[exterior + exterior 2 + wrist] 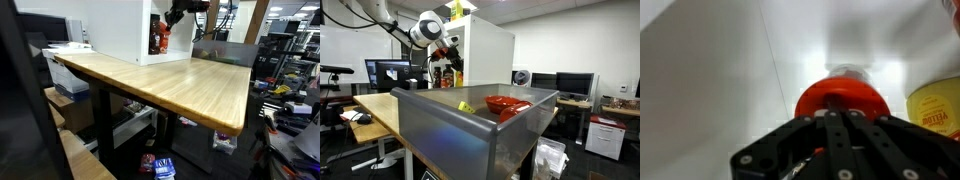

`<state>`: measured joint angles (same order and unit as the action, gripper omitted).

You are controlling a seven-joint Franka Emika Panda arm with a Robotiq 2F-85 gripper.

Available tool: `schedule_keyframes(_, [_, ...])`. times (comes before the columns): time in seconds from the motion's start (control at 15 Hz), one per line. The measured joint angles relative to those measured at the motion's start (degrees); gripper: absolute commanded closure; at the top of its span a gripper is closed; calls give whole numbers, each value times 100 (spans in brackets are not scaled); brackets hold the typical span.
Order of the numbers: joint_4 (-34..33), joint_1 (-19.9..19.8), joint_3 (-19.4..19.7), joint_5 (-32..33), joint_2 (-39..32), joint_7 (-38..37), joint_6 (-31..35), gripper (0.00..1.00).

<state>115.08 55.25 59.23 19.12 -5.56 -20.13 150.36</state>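
1. The red-capped bottle (843, 95) stands inside the white cabinet (115, 30), close to its back wall and straight ahead of the wrist view.
2. Your gripper (843, 120) is at the cabinet's open front, lined up on the cap. Its fingers are pressed together with nothing between them. It looks just short of the cap, though you cannot tell from here whether it touches.
3. A yellow container (935, 108) stands just beside the bottle, toward one side wall of the cabinet. Hold your line centred on the cap so the closed fingers do not clip it.
4. Go slowly in there. The cabinet walls are near, and a bottle nudged high at the cap will probably tip.
5. The cabinet stands at the far end of the tabletop (180, 85). The grey bin (470, 135) with the red bowl (506, 103) sits apart from the cabinet, out of your way.
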Motion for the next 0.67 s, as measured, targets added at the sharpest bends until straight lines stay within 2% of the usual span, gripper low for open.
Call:
schedule_keyframes(0.07, [68, 42, 14, 116, 100, -1, -56, 100])
schedule_keyframes(0.2, [248, -521, -647, 642, 440, -224, -222, 100])
schedule_keyframes(0.33, [411, -1289, -1456, 893, 713, -368, -254, 100])
schedule_keyframes(0.4, [551, -1942, -2114, 927, 908, -381, -264, 100])
schedule_keyframes(0.53, [711, -2584, -2746, 927, 1090, -381, -264, 100])
schedule_keyframes(0.67, [911, -3413, -3551, 899, 1257, -381, -264, 100])
